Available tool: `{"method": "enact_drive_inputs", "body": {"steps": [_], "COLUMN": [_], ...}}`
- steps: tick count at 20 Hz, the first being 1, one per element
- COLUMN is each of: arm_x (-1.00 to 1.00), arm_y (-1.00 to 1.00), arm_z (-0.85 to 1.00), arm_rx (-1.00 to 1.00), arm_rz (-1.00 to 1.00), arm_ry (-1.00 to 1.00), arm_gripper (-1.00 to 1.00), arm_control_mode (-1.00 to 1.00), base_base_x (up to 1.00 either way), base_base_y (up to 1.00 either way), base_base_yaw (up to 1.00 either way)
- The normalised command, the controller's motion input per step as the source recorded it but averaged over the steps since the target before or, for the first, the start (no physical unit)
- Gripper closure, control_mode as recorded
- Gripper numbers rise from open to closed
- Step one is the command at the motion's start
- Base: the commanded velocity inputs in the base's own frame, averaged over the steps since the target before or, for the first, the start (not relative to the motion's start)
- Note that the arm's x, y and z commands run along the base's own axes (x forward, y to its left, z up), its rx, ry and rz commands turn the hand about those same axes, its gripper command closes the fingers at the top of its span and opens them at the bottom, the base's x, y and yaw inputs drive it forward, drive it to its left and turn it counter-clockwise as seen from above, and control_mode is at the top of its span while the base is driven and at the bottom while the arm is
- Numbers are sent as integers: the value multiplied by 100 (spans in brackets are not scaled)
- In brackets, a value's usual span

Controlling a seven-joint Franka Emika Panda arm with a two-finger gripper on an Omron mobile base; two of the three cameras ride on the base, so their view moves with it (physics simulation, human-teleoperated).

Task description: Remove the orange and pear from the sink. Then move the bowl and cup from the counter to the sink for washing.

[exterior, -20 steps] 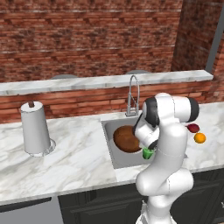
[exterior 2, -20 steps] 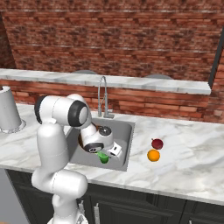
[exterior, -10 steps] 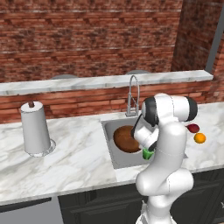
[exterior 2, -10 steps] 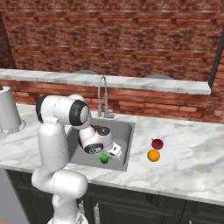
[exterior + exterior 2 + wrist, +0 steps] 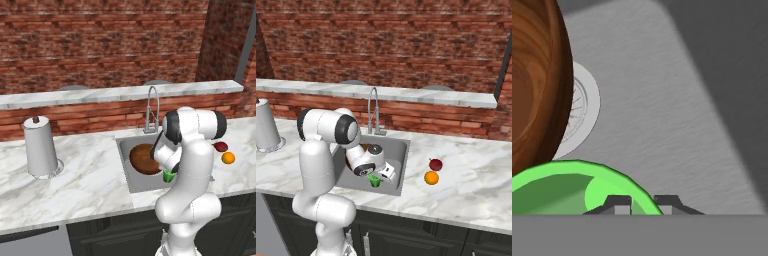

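- My gripper (image 5: pixel 641 202) is pinched shut on the green cup's (image 5: pixel 567 187) rim, down inside the sink (image 5: pixel 662 115).
- The wooden bowl (image 5: pixel 145 158) sits in the sink.
- Orange (image 5: pixel 431 178) and pear (image 5: pixel 435 164) lie on the table (image 5: pixel 471 185), right of the sink.
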Motion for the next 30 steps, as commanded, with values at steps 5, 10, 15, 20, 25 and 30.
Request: {"method": "enact_drive_inputs", "body": {"steps": [5, 10, 15, 20, 25, 30], "arm_x": [2, 3, 3, 1, 0, 0], "arm_y": [-5, -5, -5, -8, -6, -7], "arm_z": [-9, -8, -3, 2, 17, 22], "arm_rx": [2, 0, 0, 0, 2, 2], "arm_rz": [4, 4, 4, 6, 10, 9], "arm_ry": [1, 1, 2, 3, 0, 0], "arm_gripper": [100, -100, -100, -100, -100, -100], "arm_control_mode": [-100, -100, -100, -100, -100, -100], "base_base_x": [0, 0, 0, 0, 0, 0], "base_base_y": [0, 0, 0, 0, 0, 0], "base_base_yaw": [0, 0, 0, 0, 0, 0]}}
